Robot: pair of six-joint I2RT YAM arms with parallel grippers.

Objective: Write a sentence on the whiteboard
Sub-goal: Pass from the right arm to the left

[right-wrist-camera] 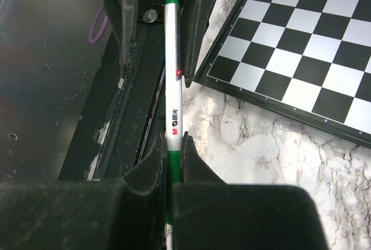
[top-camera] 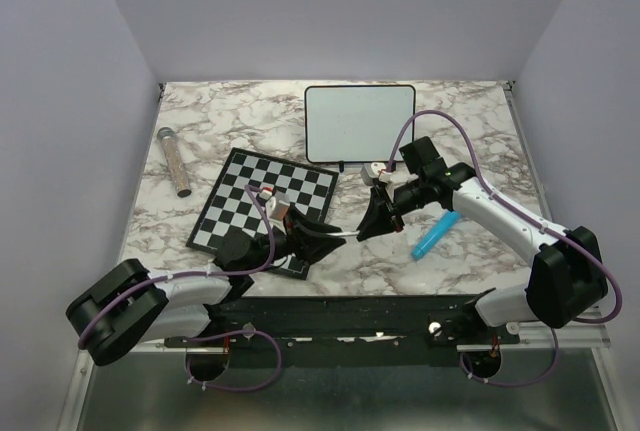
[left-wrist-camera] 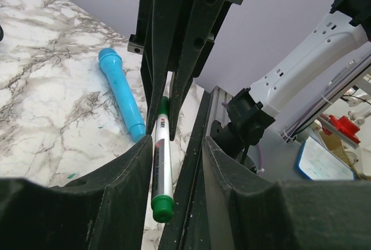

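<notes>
The whiteboard lies at the back middle of the marble table; its face is blank and no sentence shows on it. A white marker with green ends hangs between the two grippers, above the table near the front. My right gripper is shut on the marker where white meets green. The marker's other end reaches between the fingers of my left gripper, which stand apart, the marker lying along one finger. From above, the left gripper and the right gripper meet tip to tip.
A black-and-white chessboard lies left of centre, with the left arm over its near corner. A blue tube lies right of the grippers. A grey speckled cylinder lies far left. A black rail runs along the near edge.
</notes>
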